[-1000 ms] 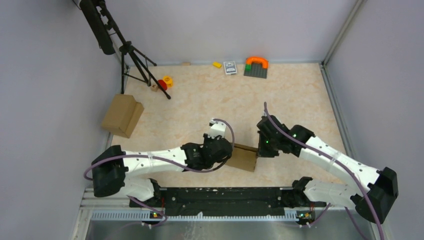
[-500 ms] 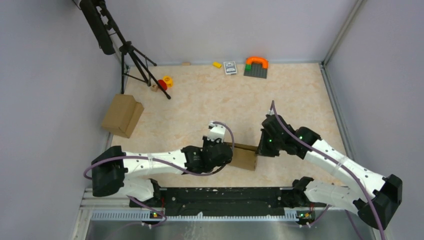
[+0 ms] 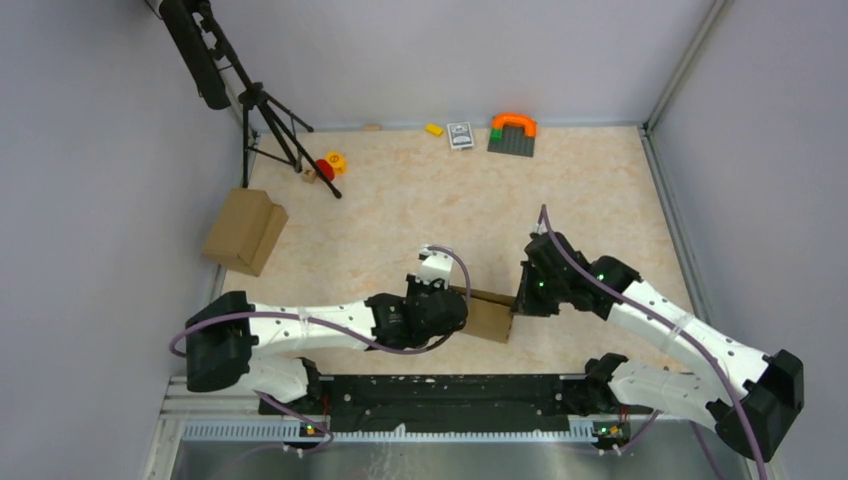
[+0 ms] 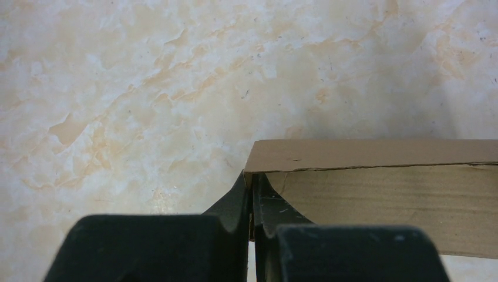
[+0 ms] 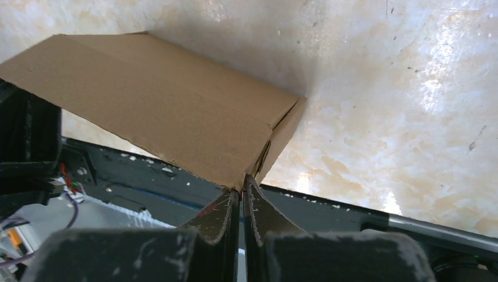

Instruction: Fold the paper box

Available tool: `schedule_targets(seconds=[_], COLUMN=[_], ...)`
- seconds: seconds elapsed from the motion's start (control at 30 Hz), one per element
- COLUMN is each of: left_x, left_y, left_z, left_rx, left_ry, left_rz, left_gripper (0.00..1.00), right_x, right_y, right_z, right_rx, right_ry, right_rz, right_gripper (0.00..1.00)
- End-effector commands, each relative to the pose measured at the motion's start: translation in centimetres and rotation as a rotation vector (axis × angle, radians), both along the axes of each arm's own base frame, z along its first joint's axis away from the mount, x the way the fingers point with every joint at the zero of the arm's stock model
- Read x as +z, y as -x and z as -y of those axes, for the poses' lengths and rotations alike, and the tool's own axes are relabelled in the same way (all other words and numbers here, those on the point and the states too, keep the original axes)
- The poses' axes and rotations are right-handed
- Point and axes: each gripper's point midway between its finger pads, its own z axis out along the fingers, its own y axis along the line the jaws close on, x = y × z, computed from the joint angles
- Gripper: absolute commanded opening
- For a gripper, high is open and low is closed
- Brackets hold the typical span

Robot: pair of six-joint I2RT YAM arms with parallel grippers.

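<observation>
Item: paper box (image 3: 489,317), plain brown cardboard, shallow, unmarked. Location: on the counter (image 3: 400,200), near its front edge, between the two arms.

Left fingers (image 4: 238,200): pressed together, tips at the box's left upper corner. Whether cardboard is caught between them cannot be told.

Right fingers (image 5: 226,211): pressed together, tips touching the box's right upper corner. Whether they pinch it cannot be told either.

Also on the counter, well apart from the box:
- bulkier brown carton (image 3: 244,231), left edge
- black tripod (image 3: 268,112), far left corner
- orange arch (image 3: 514,122) on a grey plate (image 3: 510,144), by the far wall
- small yellow block (image 3: 433,129), near the arch
</observation>
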Motion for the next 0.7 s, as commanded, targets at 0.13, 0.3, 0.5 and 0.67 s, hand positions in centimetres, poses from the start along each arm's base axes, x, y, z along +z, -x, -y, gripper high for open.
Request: schedule_targets(seconds=[0.13, 0.3, 0.5, 0.67], left_x=[-0.6, -0.6, -0.5, -0.6], left_y=[0.2, 0.2, 0.2, 0.3], left_z=[-0.1, 0.1, 0.1, 0.1], left_rx=[0.008, 0.010, 0.013, 0.015], left_ry=[-0.050, -0.058, -0.057, -0.052], left_rz=[-0.009, -0.009, -0.009, -0.012], left_gripper=[0.00, 0.00, 0.00, 0.00], right_x=[0.6, 0.0, 0.0, -0.1], right_y=[0.1, 0.4, 0.2, 0.3], right_z=[0.7, 1.0, 0.7, -0.1], right_rx=[0.076, 0.080, 0.069, 0.044], right_ry=[0.058, 0.071, 0.059, 0.012], right_rz=[0.016, 0.007, 0.009, 0.019], right_gripper=[0.00, 0.00, 0.00, 0.00])
